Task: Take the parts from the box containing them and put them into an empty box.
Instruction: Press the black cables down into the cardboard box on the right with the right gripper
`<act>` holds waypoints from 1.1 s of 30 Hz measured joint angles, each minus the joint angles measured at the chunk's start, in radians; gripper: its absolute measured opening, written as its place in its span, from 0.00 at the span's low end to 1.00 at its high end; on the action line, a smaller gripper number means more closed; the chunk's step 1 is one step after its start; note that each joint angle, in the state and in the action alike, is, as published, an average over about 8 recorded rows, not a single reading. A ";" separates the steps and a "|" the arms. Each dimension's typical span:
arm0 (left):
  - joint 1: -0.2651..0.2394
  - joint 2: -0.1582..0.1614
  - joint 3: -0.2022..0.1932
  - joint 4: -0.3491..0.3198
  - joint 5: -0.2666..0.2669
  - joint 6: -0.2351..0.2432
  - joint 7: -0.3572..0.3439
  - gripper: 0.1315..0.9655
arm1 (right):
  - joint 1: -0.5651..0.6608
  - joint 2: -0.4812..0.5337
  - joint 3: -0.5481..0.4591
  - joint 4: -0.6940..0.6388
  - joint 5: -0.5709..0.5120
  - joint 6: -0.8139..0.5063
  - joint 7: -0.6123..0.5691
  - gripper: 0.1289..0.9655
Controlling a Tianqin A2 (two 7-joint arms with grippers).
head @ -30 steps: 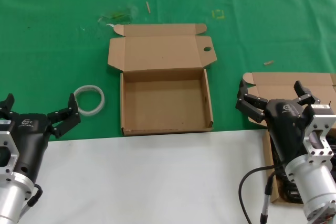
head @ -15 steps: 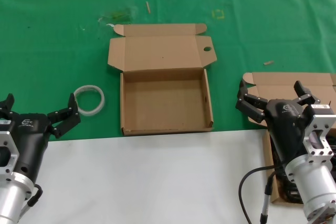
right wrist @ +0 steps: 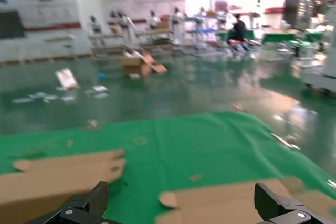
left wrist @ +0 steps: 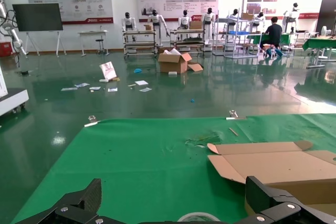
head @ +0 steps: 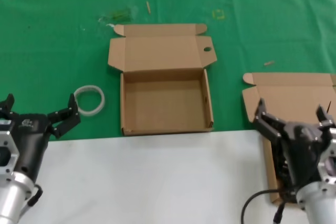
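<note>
My right gripper (head: 295, 116) hangs spread above the source box (head: 294, 90); cords (head: 279, 167) mostly hidden; blind descent risks snagging cardboard; left gripper (head: 38, 111) spread, parked beside tape ring (head: 89, 99).

Green-clothed table (head: 52, 35): two boxes, tape ring (head: 89, 100)

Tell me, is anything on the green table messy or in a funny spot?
A little. A white tape ring lies loose left of the empty box, and small scraps litter the green cloth behind it. Both boxes sit square.

The right tool (head: 295, 123) hides most of the parts (head: 281, 169).
</note>
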 joint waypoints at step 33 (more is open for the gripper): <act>0.000 0.000 0.000 0.000 0.000 0.000 -0.001 1.00 | 0.153 0.000 0.041 -0.077 0.514 0.651 -1.470 1.00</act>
